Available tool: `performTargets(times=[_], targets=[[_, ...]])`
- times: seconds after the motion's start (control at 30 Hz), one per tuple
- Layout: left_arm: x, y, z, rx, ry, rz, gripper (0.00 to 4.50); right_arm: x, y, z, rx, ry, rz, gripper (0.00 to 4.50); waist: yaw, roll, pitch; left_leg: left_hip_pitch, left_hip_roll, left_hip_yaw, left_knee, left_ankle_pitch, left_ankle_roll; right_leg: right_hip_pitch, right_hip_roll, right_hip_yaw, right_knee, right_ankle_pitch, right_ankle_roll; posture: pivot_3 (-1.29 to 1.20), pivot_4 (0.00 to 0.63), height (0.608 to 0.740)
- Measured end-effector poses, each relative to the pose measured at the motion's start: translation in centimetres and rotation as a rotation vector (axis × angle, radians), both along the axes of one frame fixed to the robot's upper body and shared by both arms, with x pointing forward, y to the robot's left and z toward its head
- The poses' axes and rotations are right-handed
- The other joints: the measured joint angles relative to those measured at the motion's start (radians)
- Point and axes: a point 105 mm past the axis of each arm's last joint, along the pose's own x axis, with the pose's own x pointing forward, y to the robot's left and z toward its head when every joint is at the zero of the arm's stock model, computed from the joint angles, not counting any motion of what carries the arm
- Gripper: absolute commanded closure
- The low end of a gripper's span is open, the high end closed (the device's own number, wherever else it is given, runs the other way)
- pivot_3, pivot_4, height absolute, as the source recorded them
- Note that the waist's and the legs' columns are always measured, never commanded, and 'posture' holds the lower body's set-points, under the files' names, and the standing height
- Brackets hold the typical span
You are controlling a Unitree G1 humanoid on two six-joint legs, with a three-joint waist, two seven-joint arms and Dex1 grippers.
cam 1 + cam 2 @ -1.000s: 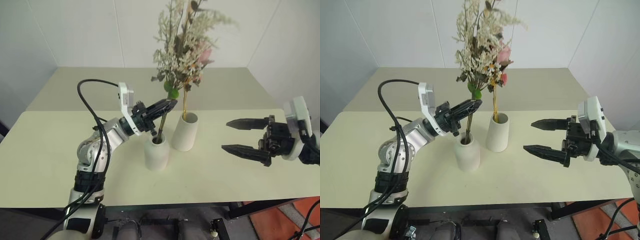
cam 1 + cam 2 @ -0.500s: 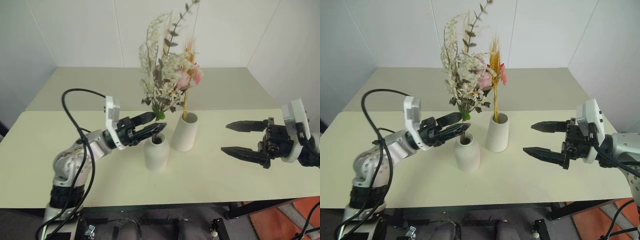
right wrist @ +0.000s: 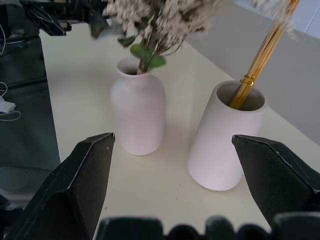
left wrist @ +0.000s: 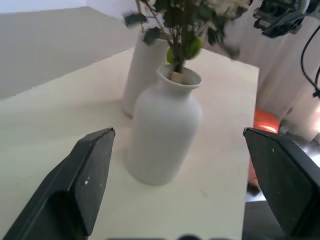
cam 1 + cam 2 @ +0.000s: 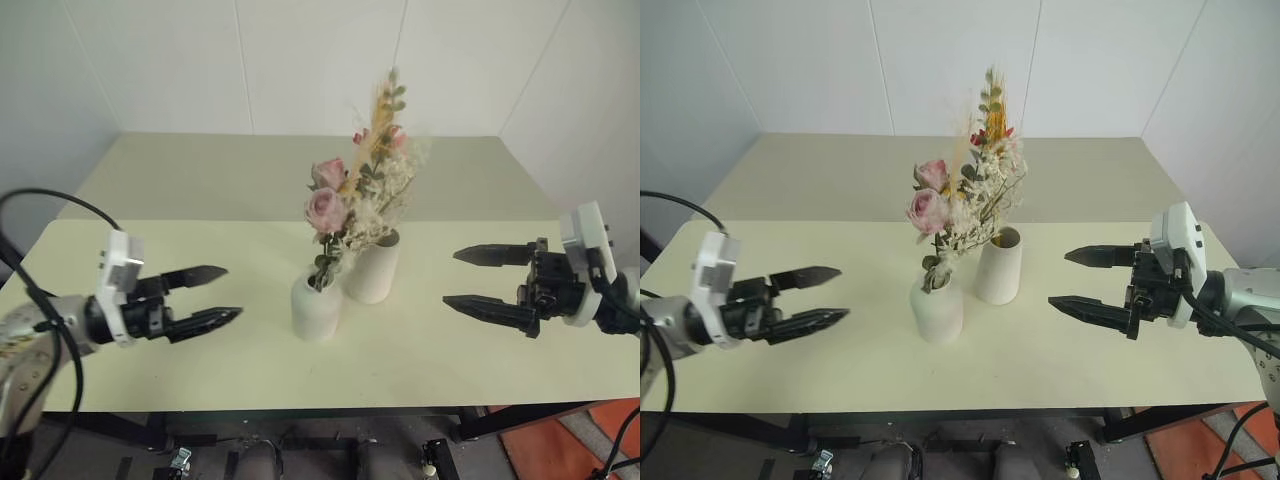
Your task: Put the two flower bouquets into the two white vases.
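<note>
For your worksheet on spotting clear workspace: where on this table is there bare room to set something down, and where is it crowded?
Bare: the table between the left gripper and the short vase; between the tall vase and the right gripper; the whole far half behind them. Crowded: the centre, where both vases stand close and the bouquets lean together.

Matte white vases [image 5: 315, 308], pink-and-cream bouquet [image 5: 335, 215], golden-yellow straw stems [image 3: 260, 55], pale cream table [image 5: 400, 350].

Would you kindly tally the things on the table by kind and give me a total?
White vases: 2, the short bottle-shaped vase and the taller tapered vase
Flower bouquets: 2, the bushy bouquet and the straw-stemmed bouquet
Total: 4
</note>
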Motion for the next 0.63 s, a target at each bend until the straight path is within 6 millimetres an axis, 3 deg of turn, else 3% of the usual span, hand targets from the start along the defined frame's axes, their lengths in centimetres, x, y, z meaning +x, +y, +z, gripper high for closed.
performTargets(times=[0.2,0.63], targets=[[0.1,2.9,2.2,0.079,-0.073,0.039,0.03,0.1,-0.3,-0.2,-0.005,0.010,-0.010,0.00,-0.004,0.000,0.000,-0.001,0.001,0.001,-0.002,0.000,0.000,-0.002,0.000,0.000,0.000,0.000,-0.001,0.00,0.150,0.740],[-0.2,3.5,3.0,0.103,-0.089,0.024,0.03,0.3,-0.9,-0.5,0.002,0.019,-0.051,0.00,-0.005,0.001,0.000,-0.001,0.002,0.002,-0.002,0.000,0.000,-0.003,0.001,0.000,0.001,0.000,-0.001,0.00,0.150,0.740]])
